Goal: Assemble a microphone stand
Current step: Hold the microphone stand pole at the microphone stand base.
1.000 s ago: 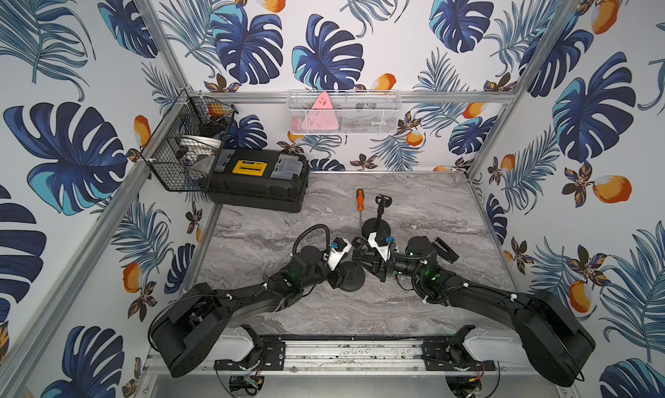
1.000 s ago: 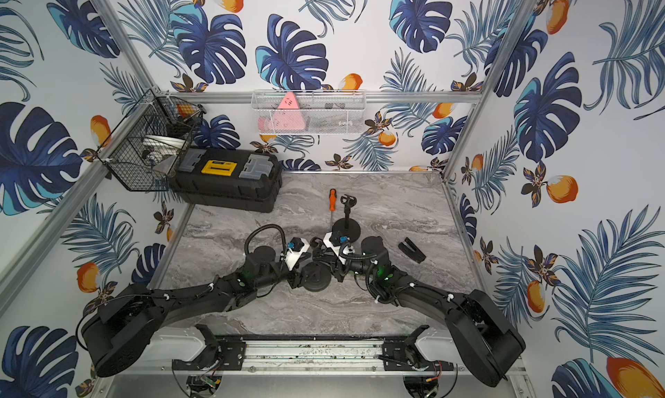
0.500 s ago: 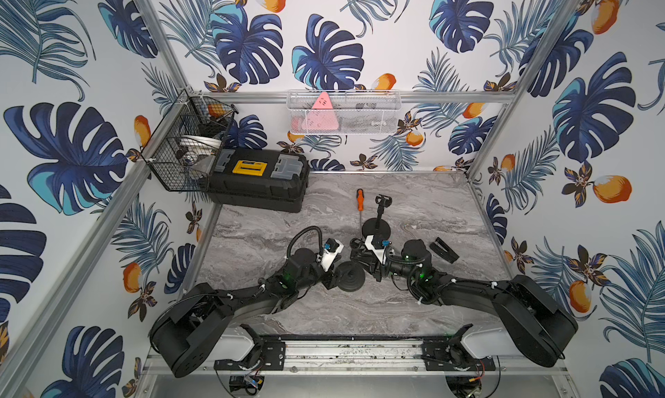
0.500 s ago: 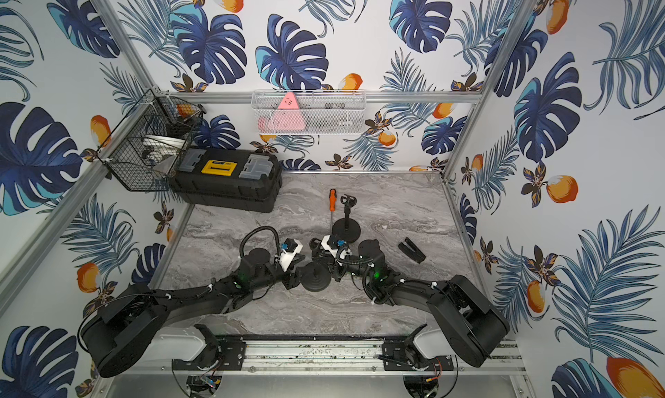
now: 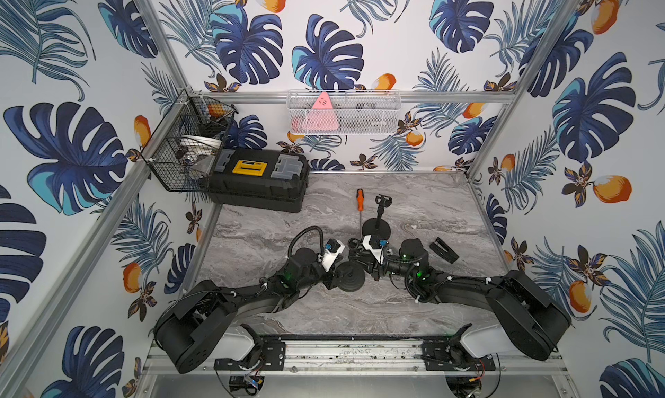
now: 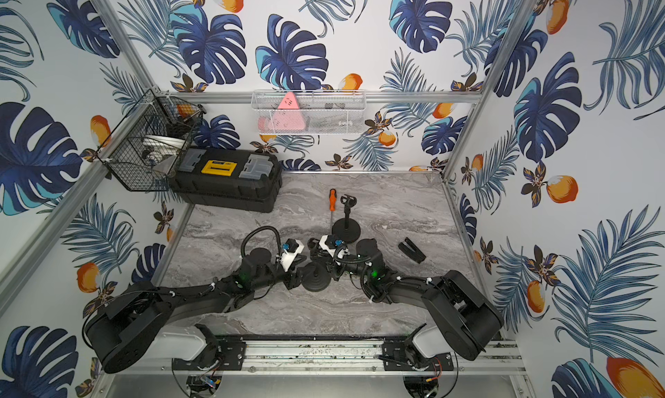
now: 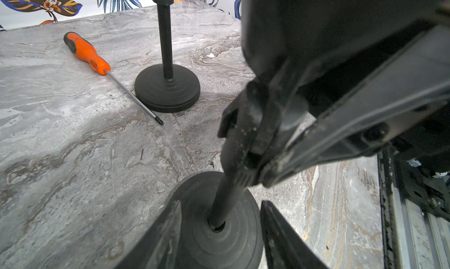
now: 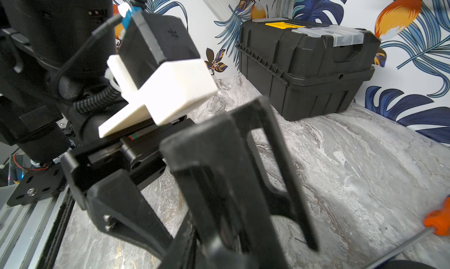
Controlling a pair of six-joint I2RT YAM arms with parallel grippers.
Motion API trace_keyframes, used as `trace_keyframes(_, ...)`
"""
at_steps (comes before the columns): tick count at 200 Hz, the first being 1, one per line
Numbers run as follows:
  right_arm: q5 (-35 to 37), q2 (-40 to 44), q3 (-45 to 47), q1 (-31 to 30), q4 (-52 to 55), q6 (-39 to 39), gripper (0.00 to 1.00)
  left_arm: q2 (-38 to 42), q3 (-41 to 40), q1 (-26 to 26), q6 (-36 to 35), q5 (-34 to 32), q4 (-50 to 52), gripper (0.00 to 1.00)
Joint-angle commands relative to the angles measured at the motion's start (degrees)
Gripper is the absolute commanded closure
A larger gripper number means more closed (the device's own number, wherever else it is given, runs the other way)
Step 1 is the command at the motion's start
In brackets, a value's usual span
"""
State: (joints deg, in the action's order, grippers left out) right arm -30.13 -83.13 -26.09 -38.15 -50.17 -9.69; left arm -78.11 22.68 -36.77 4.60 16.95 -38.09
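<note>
L claw (image 7: 220, 204): jaws part-open, fingers (image 7: 160, 236) above round black base (image 7: 199, 243), near centre of table (image 5: 414, 306). R claw (image 7: 246, 168) clamped tight on pole (image 7: 227, 190), whose low end sits in base's centre hole. Just beyond, far side: a built stand (image 5: 375, 227), upright, w/ screwdriver (image 5: 359, 200) lying just left of it. Black clip (image 5: 443, 250) lies to the right. Toolbox (image 5: 259, 184) at far left.

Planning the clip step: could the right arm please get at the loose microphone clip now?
Probably not yet: the right gripper is shut on the stand pole; the microphone clip lies unobstructed nearby.
</note>
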Motion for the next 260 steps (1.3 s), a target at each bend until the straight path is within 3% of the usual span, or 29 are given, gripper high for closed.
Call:
trace_keyframes(1,0.0,-0.4,-0.4,-0.1,-2.5,-1.2,1.00,-0.4,0.6,0.0,-0.4,1.1,-2.0,0.43)
trace_keyframes(81,0.0,-1.6,2.9,-0.2,-9.5,-2.1,1.00,-0.4,0.2,0.0,-1.2,1.2,-2.9,0.47)
trace_keyframes(169,-2.3,1.1,3.0,-0.9,-5.4,-2.2,1.00,-0.5,0.4,0.0,-1.3,1.3,-2.6,0.49)
trace_keyframes(260,-0.7,-2.2,1.8,-1.0,-6.1,-3.1,1.00,-1.0,1.1,0.0,-0.7,2.0,-1.8,0.50)
